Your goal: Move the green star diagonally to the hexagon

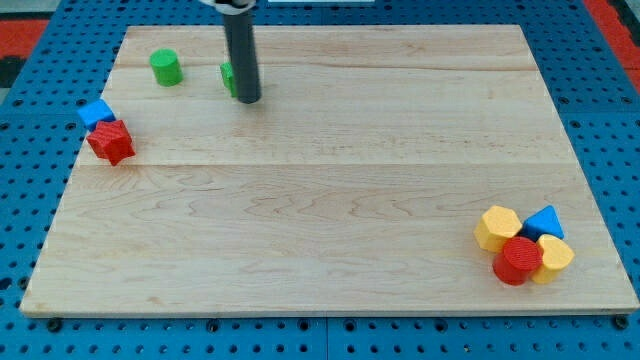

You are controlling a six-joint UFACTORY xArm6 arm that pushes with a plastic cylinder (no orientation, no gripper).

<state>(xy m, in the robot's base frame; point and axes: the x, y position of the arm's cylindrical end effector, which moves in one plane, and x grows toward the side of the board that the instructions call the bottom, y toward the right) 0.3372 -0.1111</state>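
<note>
My tip (248,99) rests on the board near the view's top left. A green block (228,78), mostly hidden behind the rod, sits right against the tip's left side; its shape cannot be made out. A green cylinder (166,67) stands further left. A yellow hexagon (498,228) lies at the view's bottom right, far from the tip, in a cluster with a red cylinder (518,260), a blue triangle (545,222) and a second yellow block (553,256).
A blue block (96,113) and a red star-like block (110,141) touch each other at the board's left edge. The wooden board (330,190) sits on a blue pegboard surface (20,200).
</note>
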